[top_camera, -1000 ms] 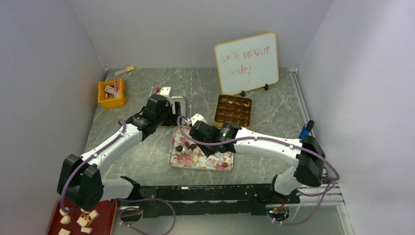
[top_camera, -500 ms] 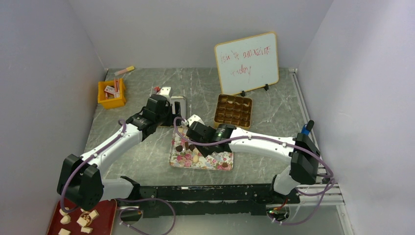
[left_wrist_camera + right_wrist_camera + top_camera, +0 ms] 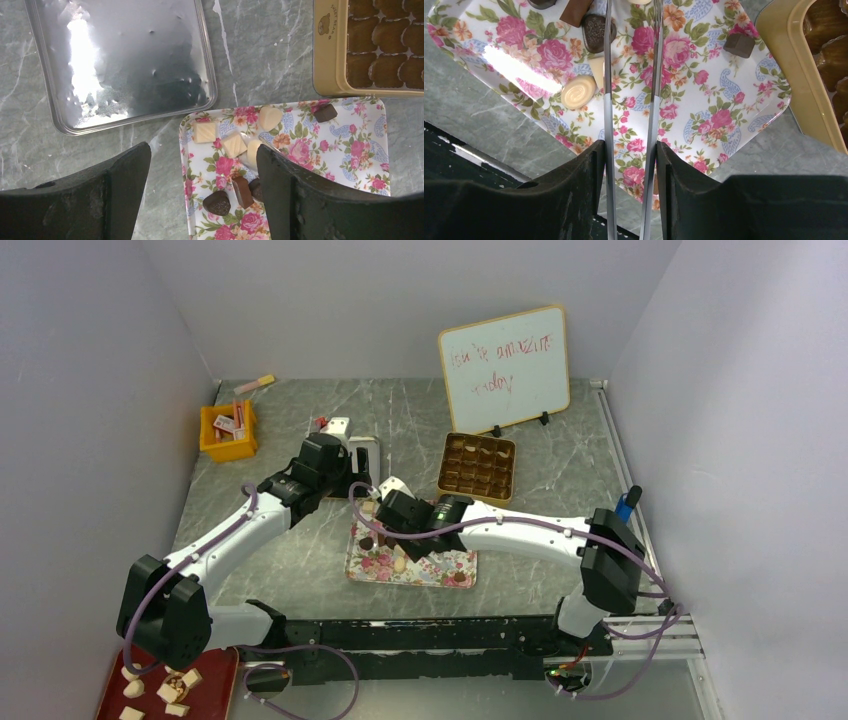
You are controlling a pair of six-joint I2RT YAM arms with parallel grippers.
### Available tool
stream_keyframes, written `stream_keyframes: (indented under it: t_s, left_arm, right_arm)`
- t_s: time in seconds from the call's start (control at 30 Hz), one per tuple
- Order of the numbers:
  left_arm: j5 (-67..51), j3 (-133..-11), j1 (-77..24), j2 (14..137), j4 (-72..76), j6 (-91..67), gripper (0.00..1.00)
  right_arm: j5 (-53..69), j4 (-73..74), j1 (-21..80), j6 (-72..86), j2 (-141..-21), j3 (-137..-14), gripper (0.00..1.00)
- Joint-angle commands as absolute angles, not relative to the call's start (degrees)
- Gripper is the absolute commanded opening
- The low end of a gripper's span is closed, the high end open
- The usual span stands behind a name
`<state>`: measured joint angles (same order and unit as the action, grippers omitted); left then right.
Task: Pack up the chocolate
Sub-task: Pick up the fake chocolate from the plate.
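Small chocolates lie on the floral tray (image 3: 430,570): cream squares (image 3: 204,132), a dark heart (image 3: 217,202) and a brown block (image 3: 242,191) in the left wrist view. The right wrist view shows a round cream piece (image 3: 578,91), a dark oval (image 3: 595,30) and a dark square (image 3: 739,44). The gold box (image 3: 477,465) with brown cups stands behind the tray. My right gripper (image 3: 630,147) is shut on metal tongs (image 3: 608,100), whose blades reach over the tray; their tips are around a cream piece. My left gripper (image 3: 202,150) hangs open above the tray's left edge, holding nothing.
A silver tin lid (image 3: 125,60) lies left of the gold box. A yellow bin (image 3: 228,430) with red-and-white packets sits far left, and a whiteboard (image 3: 505,368) stands at the back. A red plate (image 3: 210,685) with cream pieces is at the near left corner.
My right arm has shifted a little lower over the tray with the tongs. The left arm has stayed still.
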<state>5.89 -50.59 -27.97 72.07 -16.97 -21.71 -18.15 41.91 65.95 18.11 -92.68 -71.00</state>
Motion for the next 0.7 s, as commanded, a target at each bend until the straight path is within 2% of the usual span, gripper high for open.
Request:
stream_keyframes:
  t_s: [0.0, 0.07, 0.2, 0.43, 0.67]
  left_arm:
    - [6.68, -51.72, -28.21, 72.35, -15.91, -20.87, 0.82]
    - [6.65, -51.76, -28.21, 72.48, -15.91, -20.83, 0.82]
    - [6.87, -51.64, -28.21, 72.60, -15.91, -20.76, 0.82]
    - [7.88, -51.73, -28.21, 72.18, -16.17, -20.74, 0.82]
    - [8.79, -52.88, -28.21, 72.50, -16.26, -21.34, 0.82]
  right_arm:
    - [-19.81, 39.58, 65.85, 17.06, -93.29, -73.03, 0.43]
    - [-19.95, 39.73, 65.72, 17.21, -93.30, -72.97, 0.40]
    - [-21.09, 40.07, 65.58, 17.46, -92.62, -72.77, 0.20]
    - [-22.54, 41.63, 65.57, 18.96, -89.72, -73.56, 0.00]
    - [-23.27, 44.58, 65.57, 20.54, -86.17, -75.79, 0.00]
